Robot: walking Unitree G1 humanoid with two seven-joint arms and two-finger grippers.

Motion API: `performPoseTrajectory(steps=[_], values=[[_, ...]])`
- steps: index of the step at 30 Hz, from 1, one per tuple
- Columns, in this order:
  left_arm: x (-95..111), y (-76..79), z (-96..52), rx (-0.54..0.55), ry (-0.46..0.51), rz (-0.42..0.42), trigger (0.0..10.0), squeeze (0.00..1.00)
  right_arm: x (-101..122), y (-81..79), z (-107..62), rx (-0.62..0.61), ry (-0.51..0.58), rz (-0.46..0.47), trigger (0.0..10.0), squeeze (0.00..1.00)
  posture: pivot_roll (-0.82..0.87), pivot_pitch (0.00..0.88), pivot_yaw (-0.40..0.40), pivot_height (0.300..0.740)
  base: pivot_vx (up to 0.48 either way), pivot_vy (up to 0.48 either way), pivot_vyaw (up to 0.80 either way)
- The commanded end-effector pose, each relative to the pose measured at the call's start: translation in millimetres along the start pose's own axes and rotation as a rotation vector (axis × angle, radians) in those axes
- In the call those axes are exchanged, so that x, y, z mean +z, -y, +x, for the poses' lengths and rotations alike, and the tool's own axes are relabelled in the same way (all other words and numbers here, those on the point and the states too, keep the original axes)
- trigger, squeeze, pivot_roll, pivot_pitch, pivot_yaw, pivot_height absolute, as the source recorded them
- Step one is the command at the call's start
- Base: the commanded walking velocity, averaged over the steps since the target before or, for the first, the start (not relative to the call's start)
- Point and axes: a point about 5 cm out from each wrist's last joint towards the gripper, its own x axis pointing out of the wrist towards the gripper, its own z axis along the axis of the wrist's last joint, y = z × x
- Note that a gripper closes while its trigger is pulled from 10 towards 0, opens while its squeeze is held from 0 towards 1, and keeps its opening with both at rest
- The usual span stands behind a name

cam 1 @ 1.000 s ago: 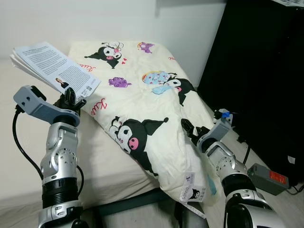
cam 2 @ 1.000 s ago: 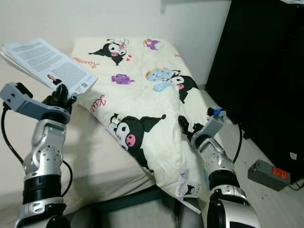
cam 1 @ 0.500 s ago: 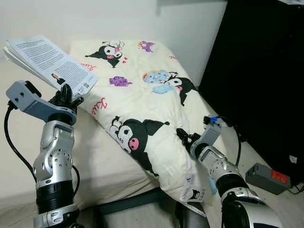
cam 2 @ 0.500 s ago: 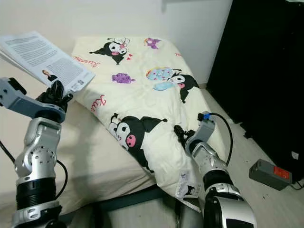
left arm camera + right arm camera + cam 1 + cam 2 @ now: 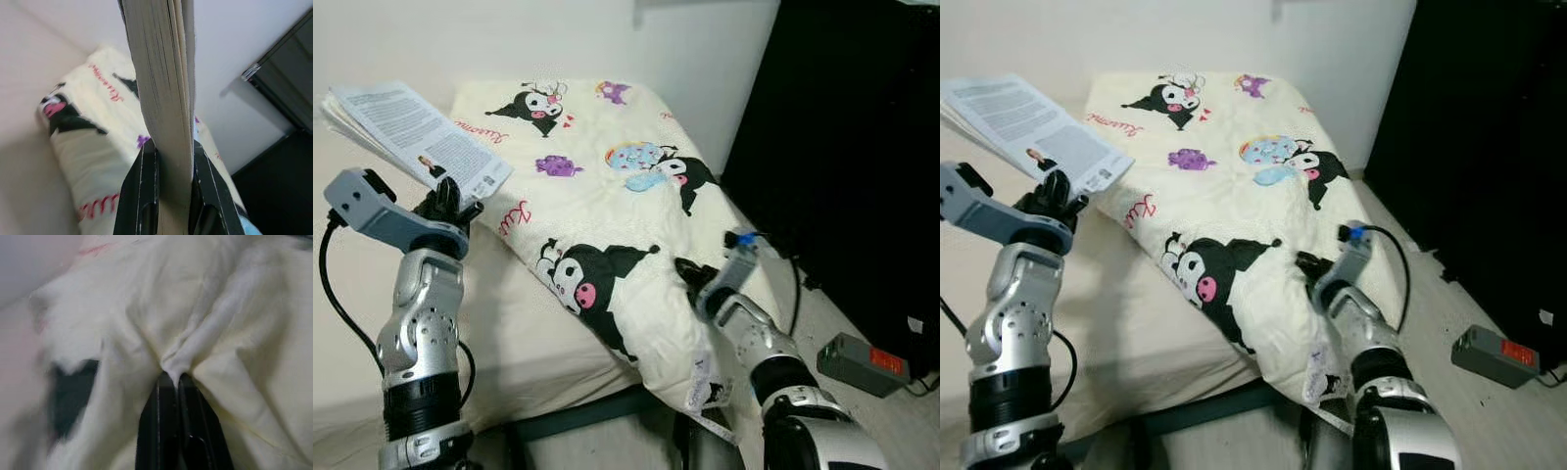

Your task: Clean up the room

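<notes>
Holding book [image 5: 416, 135] in left gripper [image 5: 448, 201] | right gripper [image 5: 691, 275] pinching quilt [image 5: 607, 196]

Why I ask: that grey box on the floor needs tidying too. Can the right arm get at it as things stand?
Probably not yet: the right gripper is shut on the quilt, and the grey box lies apart on the floor.

The cream blanket [image 5: 607, 215] covers the bed's right half up to the head edge, spilling over the foot corner. The bed [image 5: 519, 323] lies bare along its left side. A black cabinet [image 5: 842, 147] walls the right, leaving a narrow floor strip where a grey box [image 5: 860, 364] sits.
</notes>
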Motion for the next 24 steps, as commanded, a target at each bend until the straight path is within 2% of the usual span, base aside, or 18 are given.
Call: performPoseTrajectory(steps=[1,2,4,5,6,7,8,9,10,11,12,14,17,19,20,21,22,24], values=[[16.1,9.3,4.9,-0.029,0.069,-0.002,0.0,0.0,-17.7,-30.5,5.5,0.196,-0.074,-0.068,0.0,0.0,-0.03,0.12,-0.058,0.491,0.0,0.0,0.0],[18.2,11.9,7.2,-0.033,0.077,-0.006,0.0,0.0,-28.7,-48.7,5.4,0.319,-0.114,-0.12,0.0,0.0,-0.03,0.113,-0.061,0.491,0.0,0.0,0.0],[18.2,11.9,7.2,-0.033,0.077,-0.006,0.0,0.0,-28.7,-48.7,5.4,0.319,-0.114,-0.12,0.0,0.0,-0.03,0.113,-0.061,0.491,0.0,0.0,0.0],[19.3,13.5,8.5,-0.036,0.082,-0.008,0.0,0.0,-35.5,-59.5,4.5,0.394,-0.138,-0.149,0.0,0.0,-0.03,0.113,-0.061,0.491,0.0,0.0,0.0],[19.3,13.5,8.5,-0.036,0.082,-0.008,0.0,0.0,-35.5,-59.5,4.5,0.394,-0.138,-0.149,0.0,0.0,-0.03,0.113,-0.061,0.491,0.0,0.0,0.0],[17.1,13.5,9.6,-0.035,0.077,-0.017,0.0,0.0,-53.4,-73.7,-1.3,0.518,-0.228,-0.191,0.0,0.0,-0.03,0.101,-0.063,0.491,0.0,0.0,0.0],[14.2,13.1,9.6,-0.034,0.07,-0.021,0.0,0.0,-70.5,-81.2,-9.9,0.619,-0.329,-0.244,0.0,0.0,-0.04,0.095,-0.062,0.491,0.0,0.0,0.0],[14.2,13.1,9.6,-0.034,0.07,-0.021,0.0,0.0,-70.5,-81.2,-9.9,0.619,-0.329,-0.244,0.0,0.0,-0.04,0.095,-0.062,0.491,0.0,0.0,0.0],[12.1,12.7,9.3,-0.032,0.064,-0.024,0.0,0.0,-81.7,-84.7,-16.5,0.679,-0.398,-0.274,0.0,0.0,-0.04,0.095,-0.062,0.491,0.0,0.0,0.0],[9.0,13.1,8.3,-0.035,0.057,-0.027,0.0,0.0,-98.3,-80.1,-32.2,0.764,-0.541,-0.346,0.0,0.0,-0.04,0.09,-0.064,0.491,0.0,0.0,0.0],[7.8,13.2,8.3,-0.034,0.054,-0.031,0.0,0.0,-104.3,-74.4,-40.2,0.794,-0.608,-0.394,0.0,0.0,-0.05,0.084,-0.067,0.491,0.0,0.0,0.0],[7.8,13.2,8.3,-0.034,0.054,-0.031,0.0,0.0,-104.3,-74.4,-40.2,0.794,-0.608,-0.394,0.0,0.0,-0.05,0.084,-0.067,0.491,0.0,0.0,0.0],[5.2,13.3,8.7,-0.032,0.049,-0.036,0.0,0.0,-118.1,-51.3,-57.1,0.789,-0.78,-0.543,0.0,0.0,-0.05,0.075,-0.07,0.491,0.0,0.0,0.0],[4.7,13.7,9.0,-0.031,0.05,-0.039,0.0,0.0,-118.2,-45.8,-57.2,0.756,-0.785,-0.573,0.0,0.0,-0.05,0.073,-0.072,0.491,0.0,0.0,0.0],[4.5,14.3,9.3,-0.032,0.05,-0.041,0.0,0.0,-116.9,-42.6,-56.5,0.722,-0.78,-0.595,2.0,0.0,-0.05,0.071,-0.072,0.491,0.0,0.0,0.0],[4.5,14.3,9.3,-0.032,0.05,-0.041,0.0,0.0,-116.9,-42.6,-56.5,0.722,-0.78,-0.595,2.0,0.0,-0.05,0.071,-0.072,0.491,0.0,0.0,0.0],[4.4,14.8,9.8,-0.032,0.052,-0.043,0.0,0.0,-114.8,-40.4,-54.0,0.685,-0.761,-0.616,10.0,0.0,-0.06,0.068,-0.072,0.491,0.0,0.0,0.0],[4.1,15.3,10.7,-0.033,0.055,-0.045,0.0,0.0,-109.6,-39.8,-51.1,0.64,-0.731,-0.634,10.0,0.0,-0.06,0.063,-0.071,0.491,0.0,0.0,0.0]])
